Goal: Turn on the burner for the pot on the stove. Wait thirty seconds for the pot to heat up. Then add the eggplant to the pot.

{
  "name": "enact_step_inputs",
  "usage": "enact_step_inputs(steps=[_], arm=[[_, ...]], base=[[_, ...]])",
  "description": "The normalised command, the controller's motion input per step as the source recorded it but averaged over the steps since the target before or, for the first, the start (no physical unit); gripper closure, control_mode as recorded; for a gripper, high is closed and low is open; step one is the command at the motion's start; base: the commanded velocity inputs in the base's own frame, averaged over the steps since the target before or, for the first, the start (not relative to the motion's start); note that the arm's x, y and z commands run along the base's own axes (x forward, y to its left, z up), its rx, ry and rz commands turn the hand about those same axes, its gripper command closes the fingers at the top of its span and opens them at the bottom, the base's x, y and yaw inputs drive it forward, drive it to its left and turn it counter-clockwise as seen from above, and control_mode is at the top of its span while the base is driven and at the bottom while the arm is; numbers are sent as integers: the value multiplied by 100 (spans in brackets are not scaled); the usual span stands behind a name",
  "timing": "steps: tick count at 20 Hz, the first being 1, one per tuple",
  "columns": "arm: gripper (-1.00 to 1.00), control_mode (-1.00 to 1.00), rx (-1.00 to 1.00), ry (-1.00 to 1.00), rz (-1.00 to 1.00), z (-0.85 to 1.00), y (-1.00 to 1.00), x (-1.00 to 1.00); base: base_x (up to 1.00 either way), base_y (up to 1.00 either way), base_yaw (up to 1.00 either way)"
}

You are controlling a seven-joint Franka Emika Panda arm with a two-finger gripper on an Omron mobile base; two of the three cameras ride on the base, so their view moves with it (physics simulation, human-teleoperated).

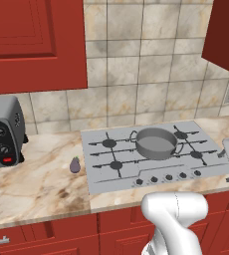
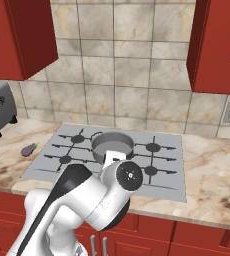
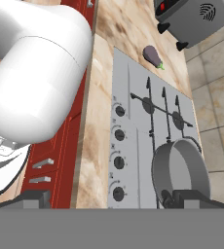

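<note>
Tool (image 3: 106, 198) wide open, empty, above the knobs (image 3: 119, 136), eggplant (image 3: 153, 57) well apart

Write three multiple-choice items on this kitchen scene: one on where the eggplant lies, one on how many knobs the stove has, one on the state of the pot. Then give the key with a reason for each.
1. Where is the eggplant?
A. inside the pot
B. on the counter between the stove and the toaster oven
C. on a burner grate

2. How many knobs run along the stove's front edge?
A. two
B. five
C. eight

3. What state is the pot in?
A. upright and empty on a grate
B. tipped on its side
C. covered with a lid

Key: 1 B, it lies on the marble counter just left of the stove, right of the toaster oven. 2 B, the left base view shows five dark knobs in a row. 3 A, its open bowl shows a bare grey bottom.
</note>
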Motion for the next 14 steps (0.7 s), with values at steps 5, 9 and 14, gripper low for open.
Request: enact_step_inputs(steps=[5, 9, 14], arm=[[-100, -100, 0, 0, 0, 0, 0, 0], [-100, -100, 0, 0, 0, 0, 0, 0], [-100, -100, 0, 0, 0, 0, 0, 0]], base=[[0, 0, 0], [0, 0, 0], [0, 0, 0]])
